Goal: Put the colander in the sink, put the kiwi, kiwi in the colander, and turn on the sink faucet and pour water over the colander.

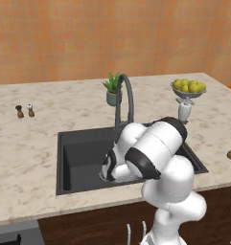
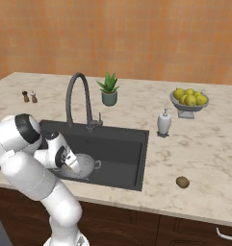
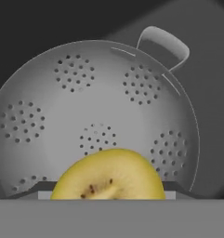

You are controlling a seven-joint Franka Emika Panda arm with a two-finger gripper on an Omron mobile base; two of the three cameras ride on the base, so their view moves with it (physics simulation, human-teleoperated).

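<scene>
Your pincer (image 2: 69, 166) is hanging low in the sink (image 2: 132, 158) over the colander (image 3: 99, 116), its jaws spread around the golden kiwi (image 3: 108, 176), which is sitting just above the perforated bowl. The brown kiwi (image 2: 183, 182) is lying on the tabletop (image 2: 204, 153) right of the basin, near the front edge with open marble around it.

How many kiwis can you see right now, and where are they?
2. The golden kiwi is over the colander in the sink, at the gripper. The brown kiwi lies on the counter right of the sink.
</scene>
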